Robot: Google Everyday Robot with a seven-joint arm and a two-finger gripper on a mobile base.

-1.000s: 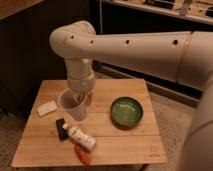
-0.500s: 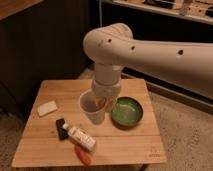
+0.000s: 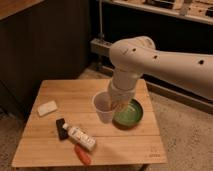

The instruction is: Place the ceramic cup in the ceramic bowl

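The off-white ceramic cup (image 3: pixel 103 108) hangs in my gripper (image 3: pixel 114 104), lifted above the wooden table (image 3: pixel 65 145) and tilted. The gripper is shut on the cup's rim, one finger inside the cup. The green ceramic bowl (image 3: pixel 131 114) sits on the table's right side, just right of the cup and partly hidden behind it and my arm (image 3: pixel 150 60). The cup's right edge overlaps the bowl's left rim in the camera view.
A white labelled bottle (image 3: pixel 80 136) beside a black object lies at the front left. An orange-red object (image 3: pixel 83 154) lies near the front edge. A pale sponge-like block (image 3: pixel 47 107) sits at the left. Dark cabinets and a shelf stand behind the table.
My arm has carried the cup rightward from the table's left-middle to the bowl's left edge. The bowl, bottle and block have not moved.
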